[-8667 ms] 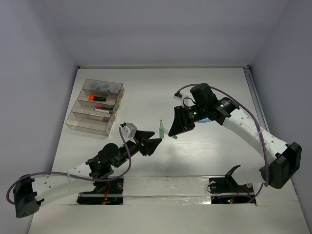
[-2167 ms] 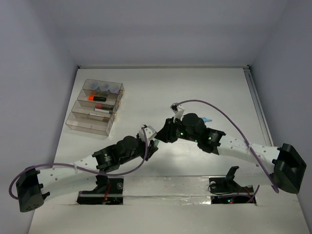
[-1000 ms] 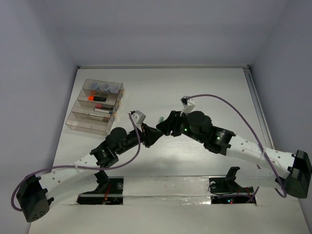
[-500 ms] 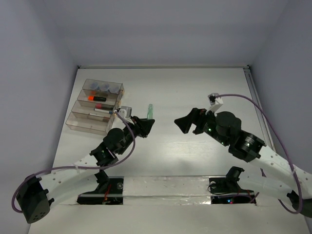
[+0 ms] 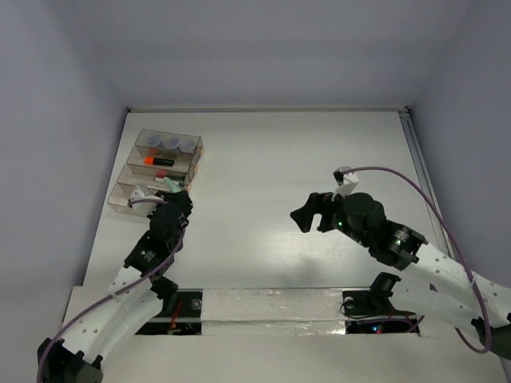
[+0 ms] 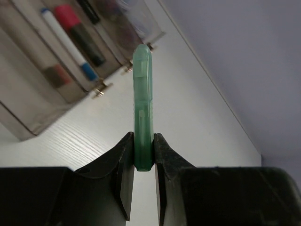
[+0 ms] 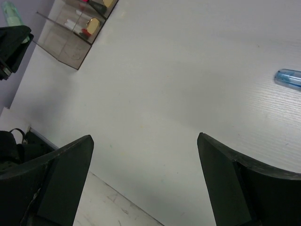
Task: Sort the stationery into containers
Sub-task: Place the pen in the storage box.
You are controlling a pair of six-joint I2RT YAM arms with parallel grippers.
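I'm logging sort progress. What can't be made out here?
Right wrist view: light blue marker cut off by the frame edge.
Top view: clear plastic bins, near rows partly behind the left gripper.

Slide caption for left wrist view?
Left gripper clamps a pale green translucent marker, smoky clear plastic bins beyond.

White table (image 5: pixel 263 144), pale lavender walls (image 5: pixel 263 56).
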